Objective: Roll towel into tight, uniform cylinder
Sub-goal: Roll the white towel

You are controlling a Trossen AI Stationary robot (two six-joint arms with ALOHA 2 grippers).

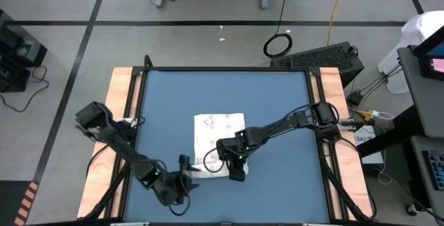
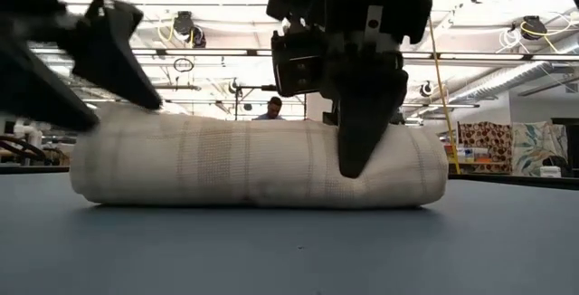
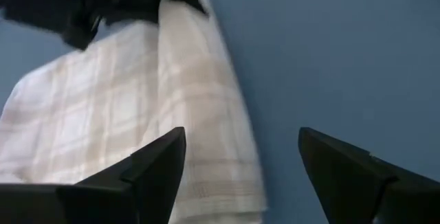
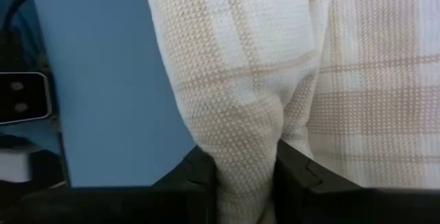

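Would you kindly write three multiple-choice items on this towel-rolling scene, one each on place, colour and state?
1. Where does the rolled part of the towel lie?
A. at the mat's near edge side of the flat part
B. on the floor
C. on the wooden rail

2. What colour is the mat?
A. red
B. blue
C. green

3. What is the right gripper doing?
A. hanging open
B. holding a cup
C. pinching towel cloth

Answers: 1 A, the high view shows it; 2 B, plainly blue; 3 C, cloth sits between its fingers.

No words or numbers can be read on the towel. The towel has small dark printed marks, but they are too tiny to make out.
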